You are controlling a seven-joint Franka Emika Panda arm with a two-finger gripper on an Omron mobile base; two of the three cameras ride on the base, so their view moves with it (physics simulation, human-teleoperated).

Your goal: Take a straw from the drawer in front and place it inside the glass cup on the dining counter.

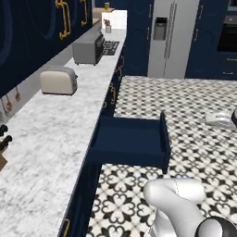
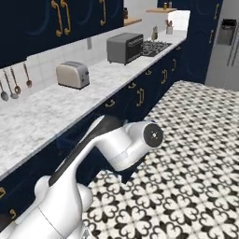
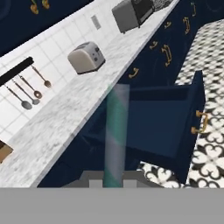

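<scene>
The straw (image 3: 116,131) is a thin pale bluish stick that rises blurred up the middle of the hand view, and my gripper (image 3: 111,183) is shut on its lower end. Beyond it the navy drawer (image 3: 162,124) stands pulled out from the cabinets under the wall counter, its brass handle (image 3: 201,123) on the front. In the left base view the open drawer (image 1: 131,140) juts over the patterned floor, and its inside looks dark and bare. My arm (image 2: 122,145) bends in front of it. The glass cup and the dining counter are out of view.
The marble wall counter (image 1: 51,139) carries a toaster (image 1: 58,80) and a grey toaster oven (image 1: 88,48). Utensils (image 3: 30,92) hang on the tiled wall. A steel fridge (image 1: 172,37) stands at the far end. Patterned floor (image 1: 194,106) spreads to the right.
</scene>
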